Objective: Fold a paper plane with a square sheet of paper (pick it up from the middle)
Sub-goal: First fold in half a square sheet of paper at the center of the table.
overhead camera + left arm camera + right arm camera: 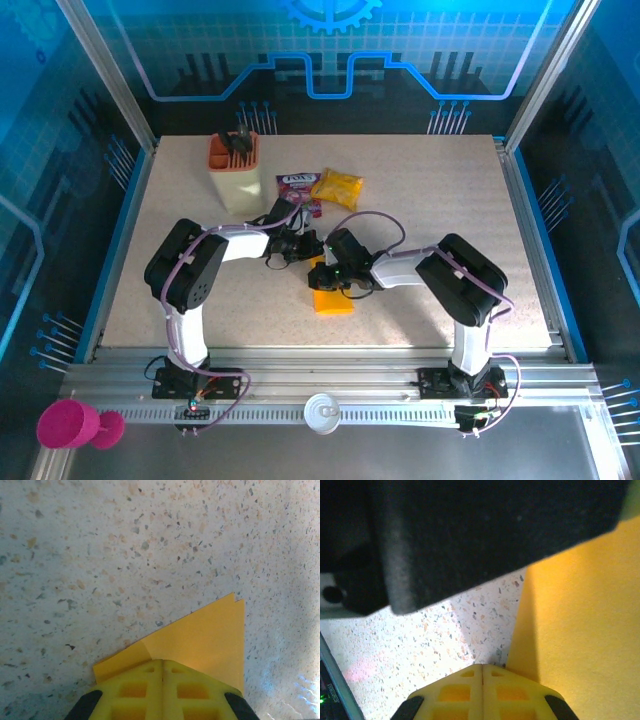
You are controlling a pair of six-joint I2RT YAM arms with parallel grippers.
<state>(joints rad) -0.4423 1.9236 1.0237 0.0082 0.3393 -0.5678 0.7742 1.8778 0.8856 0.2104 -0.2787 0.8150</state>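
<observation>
The square sheet of paper [334, 300], plain matte orange-yellow, lies partly folded near the middle of the speckled surface [450, 200], one pointed corner showing two slightly offset layers

Your right tool [482, 667] sits at the bottom of the frame, its two yellow fingers [455, 695] pressed flat together above the speckled tabletop [445, 635]. The square sheet of paper [585, 630] covers the right side, its left edge running down to just beside the fingertips. A dark, blurred bulk [470, 530] looms across the top.
</observation>
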